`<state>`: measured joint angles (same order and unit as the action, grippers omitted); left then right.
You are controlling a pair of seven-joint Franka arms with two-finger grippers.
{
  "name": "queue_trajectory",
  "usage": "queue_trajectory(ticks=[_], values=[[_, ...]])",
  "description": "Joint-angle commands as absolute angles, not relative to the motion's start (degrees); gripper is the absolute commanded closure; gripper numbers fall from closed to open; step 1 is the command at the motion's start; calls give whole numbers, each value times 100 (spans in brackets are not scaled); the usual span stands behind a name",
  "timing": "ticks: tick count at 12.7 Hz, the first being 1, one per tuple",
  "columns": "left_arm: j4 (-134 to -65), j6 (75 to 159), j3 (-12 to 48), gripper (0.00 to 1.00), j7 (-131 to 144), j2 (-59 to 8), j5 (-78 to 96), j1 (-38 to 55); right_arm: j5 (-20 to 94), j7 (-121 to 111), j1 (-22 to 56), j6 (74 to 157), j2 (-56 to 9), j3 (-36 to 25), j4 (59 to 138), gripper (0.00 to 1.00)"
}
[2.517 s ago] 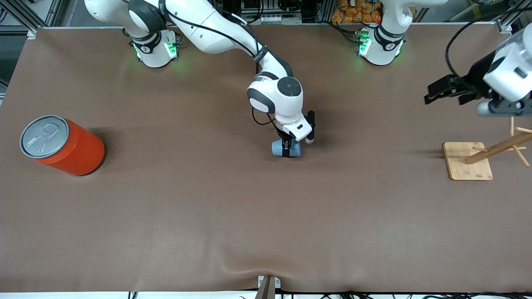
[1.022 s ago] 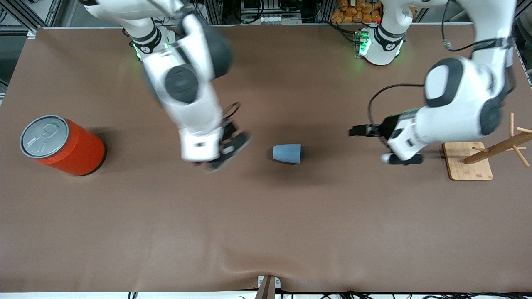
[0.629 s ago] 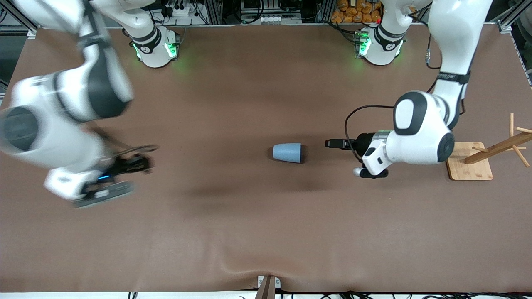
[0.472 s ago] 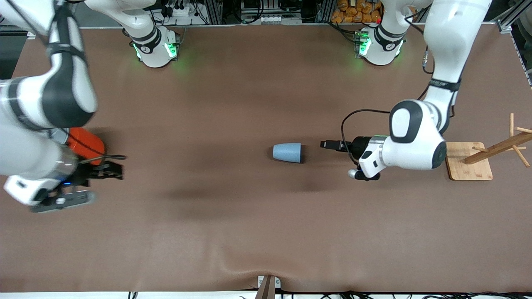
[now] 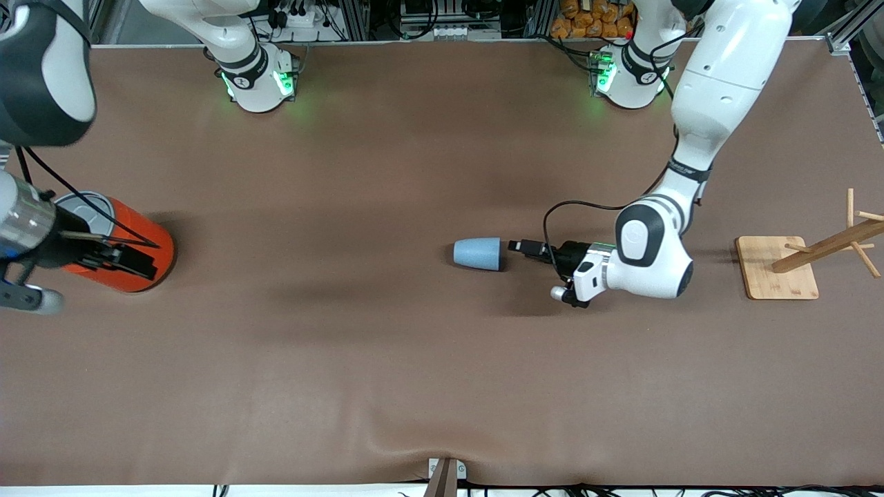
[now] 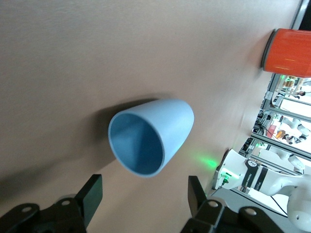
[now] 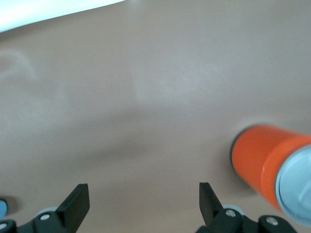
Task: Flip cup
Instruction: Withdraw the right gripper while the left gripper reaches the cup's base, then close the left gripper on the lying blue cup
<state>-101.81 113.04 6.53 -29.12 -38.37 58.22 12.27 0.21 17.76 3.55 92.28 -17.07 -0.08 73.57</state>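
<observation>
The cup (image 5: pixel 477 253) lies on its side mid-table. My left gripper (image 5: pixel 519 246), fingers spread wide, has closed in on its open mouth. My right gripper (image 5: pixel 128 259), also wide, has withdrawn over the orange can (image 5: pixel 131 252). Grasp imminent, I judge.
</observation>
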Motion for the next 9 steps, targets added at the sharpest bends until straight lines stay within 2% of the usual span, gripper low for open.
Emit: queue_trajectory(ticks=[1,2,4,5,7,9], values=[[-10151,11417,659,28,-3164,-3876,6213,1353,123,2083,167,10322,-356,105,9424,0],[-10151,11426,659,28,-3199,-3919,6240,1354,123,2083,106,10579,-21,105,9883,0],[-10160,11426,659,30,-3505,-4016,6607,1380,123,2083,27,10242,376,97,10107,0],[-10169,11426,659,32,-3681,-4060,6766,1432,123,2083,9,10048,448,79,10090,0],[-10204,11434,659,37,-3779,-4148,6978,1450,158,1629,44,9941,352,-550,9680,0],[-10222,11435,659,43,-3779,-4201,7153,1564,351,820,61,9740,237,-703,9414,0]])
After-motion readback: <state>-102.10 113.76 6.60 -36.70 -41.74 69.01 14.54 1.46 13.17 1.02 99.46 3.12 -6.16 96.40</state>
